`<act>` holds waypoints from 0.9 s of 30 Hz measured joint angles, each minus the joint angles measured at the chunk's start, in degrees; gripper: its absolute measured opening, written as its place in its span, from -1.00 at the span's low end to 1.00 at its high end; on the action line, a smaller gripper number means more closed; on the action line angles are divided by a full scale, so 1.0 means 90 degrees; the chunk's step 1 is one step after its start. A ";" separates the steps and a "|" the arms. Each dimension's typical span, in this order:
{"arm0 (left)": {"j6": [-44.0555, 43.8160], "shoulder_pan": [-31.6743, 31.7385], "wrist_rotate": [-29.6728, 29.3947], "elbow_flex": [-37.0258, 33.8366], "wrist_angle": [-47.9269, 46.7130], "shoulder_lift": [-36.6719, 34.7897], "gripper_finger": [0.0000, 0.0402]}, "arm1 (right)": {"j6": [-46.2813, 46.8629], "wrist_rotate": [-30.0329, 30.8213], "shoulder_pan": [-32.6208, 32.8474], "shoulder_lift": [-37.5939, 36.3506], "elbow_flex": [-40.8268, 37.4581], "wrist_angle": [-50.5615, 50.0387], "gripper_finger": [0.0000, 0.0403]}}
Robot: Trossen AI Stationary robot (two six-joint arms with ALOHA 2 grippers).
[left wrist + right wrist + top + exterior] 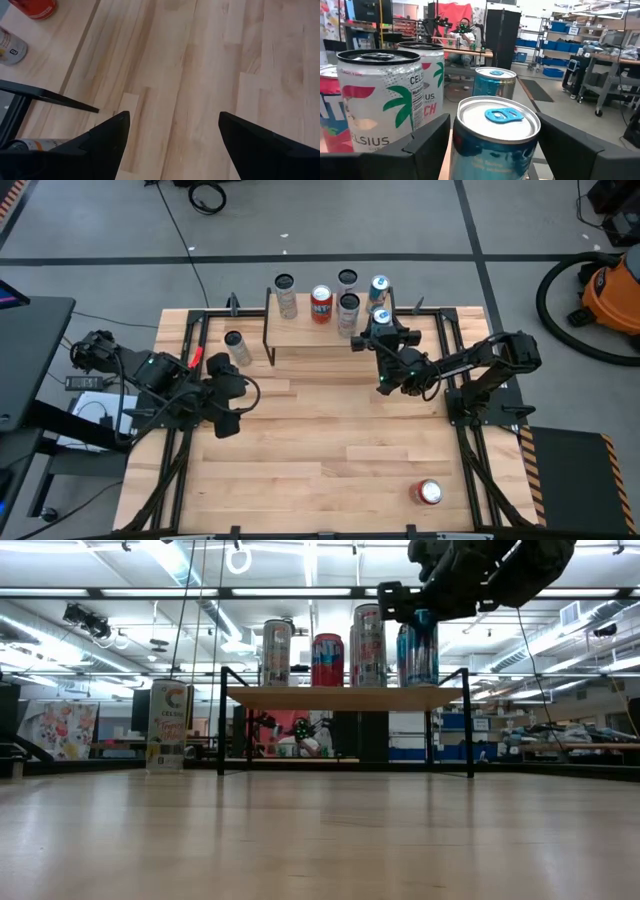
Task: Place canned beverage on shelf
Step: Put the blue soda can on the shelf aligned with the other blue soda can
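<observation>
Left hand (228,423) hovers high over the bare counter (330,460), fingers spread wide, nothing in them. A lone can (238,347) stands just left of the shelf (300,332). On the shelf stand a row of cans, a red can (321,304) among them. At the shelf's right end, the right hand (381,332) sits around a blue can (495,140), fingers flanking it.
</observation>
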 joint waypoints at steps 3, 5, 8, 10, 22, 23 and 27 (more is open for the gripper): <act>-0.0002 0.0000 0.0000 0.0000 0.0001 0.0000 0.57 | -0.0167 0.0089 -0.0077 0.0000 0.0000 0.0122 0.48; -0.0005 0.0000 0.0000 0.0000 0.0000 0.0000 0.57 | -0.0179 0.0119 -0.0122 0.0000 0.0000 0.0266 0.48; -0.0026 0.0000 0.0000 0.0000 0.0000 0.0000 0.57 | -0.0182 -0.0004 -0.0140 0.0000 0.0000 0.0434 0.48; -0.0032 0.0000 0.0000 0.0000 0.0000 0.0000 0.57 | -0.0181 -0.0136 -0.0137 0.0000 0.0000 0.0503 0.48; -0.0021 0.0000 0.0000 0.0000 -0.0001 0.0000 0.57 | -0.1204 -0.0114 -0.0130 0.0000 0.0292 0.1059 0.48; -0.0022 0.0000 0.0000 0.0000 -0.0002 0.0000 0.57 | -0.1318 -0.0114 -0.0119 -0.0002 0.0371 0.1097 0.48; -0.0019 0.0000 0.0000 0.0000 0.0001 -0.0002 0.57 | -0.1878 -0.0018 -0.0040 -0.0005 0.0678 0.1125 0.48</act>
